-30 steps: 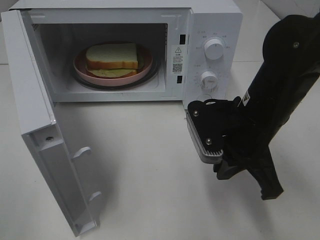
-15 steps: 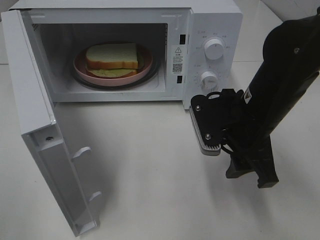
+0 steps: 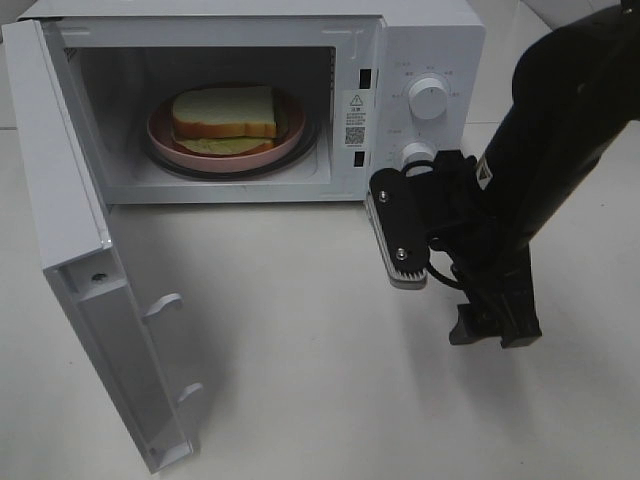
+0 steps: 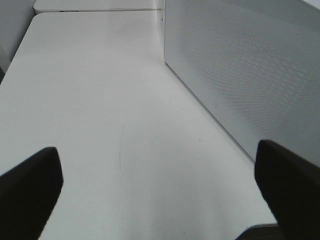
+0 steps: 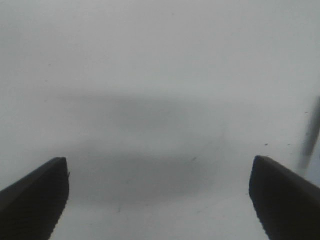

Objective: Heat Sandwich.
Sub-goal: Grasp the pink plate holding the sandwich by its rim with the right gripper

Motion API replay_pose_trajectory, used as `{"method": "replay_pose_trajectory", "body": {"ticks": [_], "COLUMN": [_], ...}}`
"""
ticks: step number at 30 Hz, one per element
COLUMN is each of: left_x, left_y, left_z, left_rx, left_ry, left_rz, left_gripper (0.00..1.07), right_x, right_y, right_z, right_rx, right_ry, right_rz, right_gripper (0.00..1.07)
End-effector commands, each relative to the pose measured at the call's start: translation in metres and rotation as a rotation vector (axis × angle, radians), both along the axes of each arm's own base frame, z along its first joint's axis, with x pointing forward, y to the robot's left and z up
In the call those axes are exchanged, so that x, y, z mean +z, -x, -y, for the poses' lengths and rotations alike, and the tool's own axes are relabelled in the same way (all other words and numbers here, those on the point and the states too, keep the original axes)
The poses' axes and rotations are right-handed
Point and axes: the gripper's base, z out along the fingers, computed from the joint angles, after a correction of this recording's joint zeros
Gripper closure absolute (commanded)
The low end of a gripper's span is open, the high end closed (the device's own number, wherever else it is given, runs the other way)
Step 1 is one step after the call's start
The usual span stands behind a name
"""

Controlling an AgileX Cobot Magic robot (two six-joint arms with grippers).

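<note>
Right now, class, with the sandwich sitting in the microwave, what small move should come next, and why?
Probably swing the door shut. The sandwich lies on its plate inside the microwave, the door stands wide open, and the left gripper and right gripper are open and empty; heating likely cannot start until it is closed.

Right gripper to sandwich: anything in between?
Exterior high view: only bare table between the right gripper and the open microwave; the sandwich sits inside on a pink plate. The door hangs clear, left.
</note>
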Motion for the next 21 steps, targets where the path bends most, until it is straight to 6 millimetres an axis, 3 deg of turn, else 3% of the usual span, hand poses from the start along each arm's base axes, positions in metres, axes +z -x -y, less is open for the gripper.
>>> {"method": "replay_pose_trajectory", "body": {"ticks": [1, 10, 21], "left_x": [0.000, 0.000, 0.000], "left_y": [0.001, 0.001, 0.001], "left_z": [0.000, 0.000, 0.000], "left_rx": [0.002, 0.002, 0.002], "left_ry": [0.006, 0.006, 0.006], "left_rz": [0.017, 0.017, 0.017], "left_gripper": [0.06, 0.06, 0.06], "right_x": [0.014, 0.037, 0.037], "right_y": [-0.005, -0.026, -0.044], "right_z": [-0.009, -0.024, -0.059], "right_rx": [0.021, 0.042, 0.112], "right_ry": [-0.012, -0.045, -0.073], "right_rz": [0.066, 0.158, 0.224], "right_gripper": [0.15, 0.17, 0.19]}}
